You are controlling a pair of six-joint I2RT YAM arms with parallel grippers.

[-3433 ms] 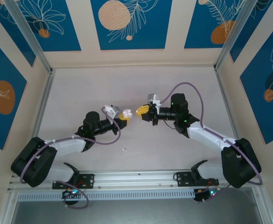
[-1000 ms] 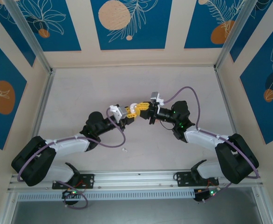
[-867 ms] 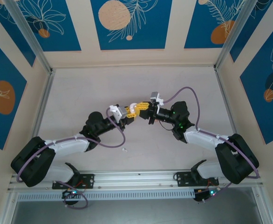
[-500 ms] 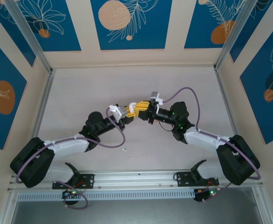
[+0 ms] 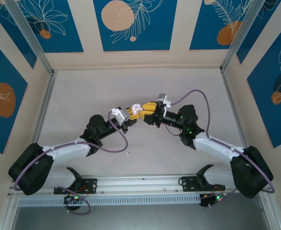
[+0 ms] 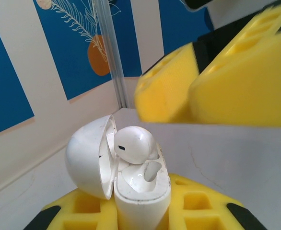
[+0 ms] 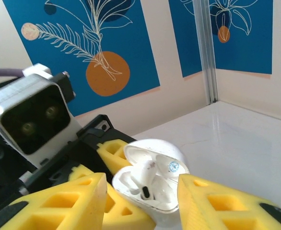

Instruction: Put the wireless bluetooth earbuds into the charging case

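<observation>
Okay: left hand (image 5: 129, 115) grips the open case (image 6: 140, 191), earbud (image 6: 133, 143) half-seated per left wrist; right hand (image 7: 141, 184) spread open beside it; overhead adds loose bud (image 5: 128, 154) on surface (image 5: 83, 96).

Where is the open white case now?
In the top view, the case is above the middle of the table, clamped in the left claw, just off the fingertips of the open right claw.
</observation>
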